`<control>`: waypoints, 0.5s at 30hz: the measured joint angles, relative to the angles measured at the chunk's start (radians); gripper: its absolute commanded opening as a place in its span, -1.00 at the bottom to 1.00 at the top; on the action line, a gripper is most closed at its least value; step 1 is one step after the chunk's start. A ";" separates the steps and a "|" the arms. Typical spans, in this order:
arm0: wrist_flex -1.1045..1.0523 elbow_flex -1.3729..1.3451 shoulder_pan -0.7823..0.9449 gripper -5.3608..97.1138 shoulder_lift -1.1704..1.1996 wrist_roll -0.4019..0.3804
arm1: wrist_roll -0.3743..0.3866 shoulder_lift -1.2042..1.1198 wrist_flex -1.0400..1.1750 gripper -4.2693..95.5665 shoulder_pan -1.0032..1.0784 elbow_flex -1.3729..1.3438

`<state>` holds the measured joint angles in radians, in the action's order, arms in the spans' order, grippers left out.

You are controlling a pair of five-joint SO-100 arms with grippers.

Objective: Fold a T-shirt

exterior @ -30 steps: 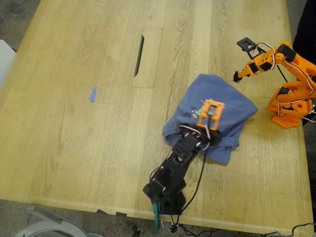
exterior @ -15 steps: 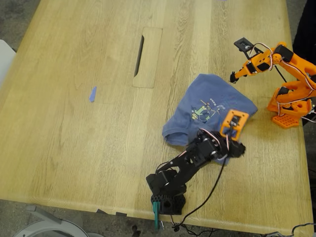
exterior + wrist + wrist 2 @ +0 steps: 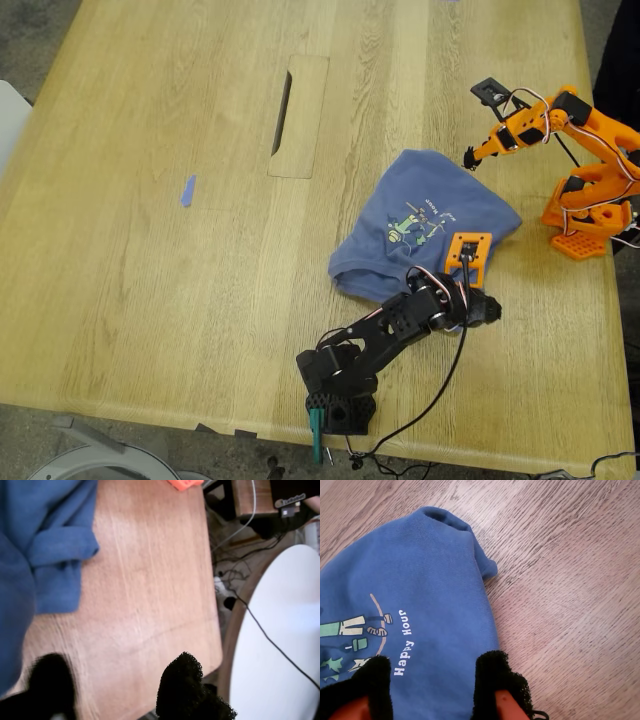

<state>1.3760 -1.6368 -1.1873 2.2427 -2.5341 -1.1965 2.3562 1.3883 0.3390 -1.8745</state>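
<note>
T-shirt [image 3: 420, 235] bunched between arms; both jaws spread, empty, beside shirt edges.

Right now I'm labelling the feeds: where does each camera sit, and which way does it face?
Exterior view: above the table, looking down; shows both arms and the shirt.
First wrist view: on the black arm, facing the table edge; my first gripper shows.
Second wrist view: on the orange arm, facing the shirt's print; my second gripper shows.
All share the shirt.
</note>
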 measured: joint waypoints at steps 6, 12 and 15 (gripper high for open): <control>-0.003 -0.038 -0.043 -0.57 0.000 -0.049 | 0.000 0.000 0.000 -0.34 0.000 0.000; -0.006 -0.072 0.092 -0.53 0.000 0.021 | 0.000 0.006 -0.035 -0.46 -0.018 -0.020; -0.071 -0.104 0.215 -0.80 -0.003 0.097 | 0.000 0.012 -0.095 -0.76 -0.054 -0.061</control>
<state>1.3054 -1.7411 -0.9725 2.2396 -2.4375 -1.1965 2.3685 1.2931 0.2853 -1.9359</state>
